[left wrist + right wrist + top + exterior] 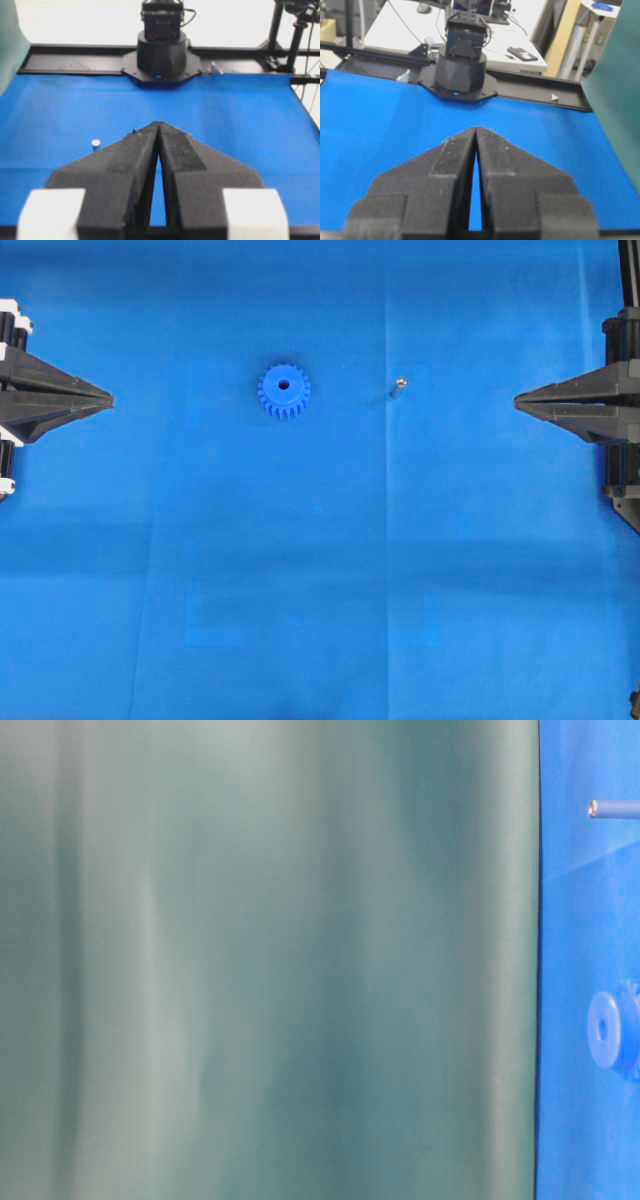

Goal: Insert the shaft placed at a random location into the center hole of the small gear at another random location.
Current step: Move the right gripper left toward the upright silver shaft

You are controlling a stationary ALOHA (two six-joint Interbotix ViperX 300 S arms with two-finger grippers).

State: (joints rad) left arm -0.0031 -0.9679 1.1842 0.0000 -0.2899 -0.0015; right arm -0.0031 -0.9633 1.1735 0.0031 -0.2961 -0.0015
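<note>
The small gear (284,392) lies flat on the blue cloth left of centre, its center hole (284,385) facing up. The shaft (397,388), a tiny silvery pin, rests to the gear's right, apart from it. My left gripper (110,398) sits at the far left edge, shut and empty. My right gripper (517,400) sits at the far right, also shut and empty. In the left wrist view the shaft (95,144) shows left of the closed gripper (158,123); the gear is hidden. In the right wrist view the gripper (476,128) hides both. The table-level view shows the shaft (612,809) and gear (606,1028).
A blue cloth (330,570) covers the table. A green curtain (270,960) fills most of the table-level view. Each wrist view shows the opposite arm's black base (161,50) (460,65) at the far end of the cloth.
</note>
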